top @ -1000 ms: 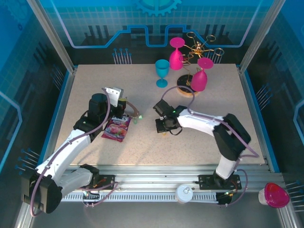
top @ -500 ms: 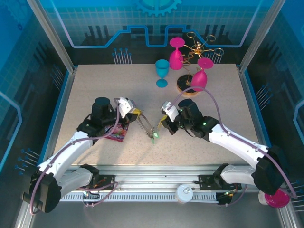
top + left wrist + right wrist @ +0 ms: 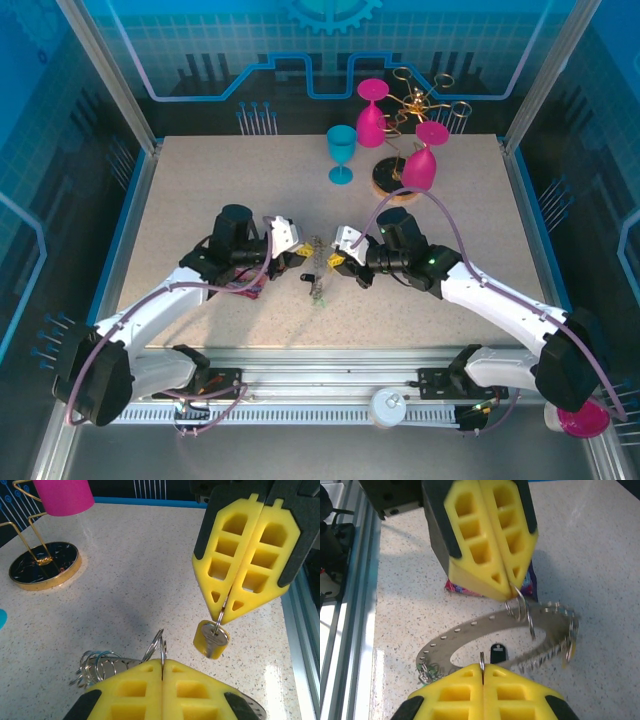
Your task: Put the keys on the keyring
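The keyring (image 3: 470, 634), a flat grey perforated ring with wire loops on its rim, hangs tilted above the table between the two arms (image 3: 316, 268). My left gripper (image 3: 162, 661) is shut on one of its wire loops (image 3: 159, 642), and the same grip is seen from the front (image 3: 512, 587). My right gripper (image 3: 482, 667) is shut on a thin split ring, and a yellow-tagged key (image 3: 212, 639) hangs from it, close to the held loop. A black tag (image 3: 498, 653) shows through the keyring's hole. A green tag (image 3: 427, 672) hangs at its low end.
A pink snack pouch (image 3: 245, 280) lies under the left arm. At the back stand a teal goblet (image 3: 341, 150) and a gold rack (image 3: 415, 100) with pink glasses on a round base (image 3: 46, 565). The metal front rail (image 3: 350, 605) is close.
Both grippers have come together over the table's middle. The left one carried the keyring rightward off the pouch, and the right one swung round to face it with the key.
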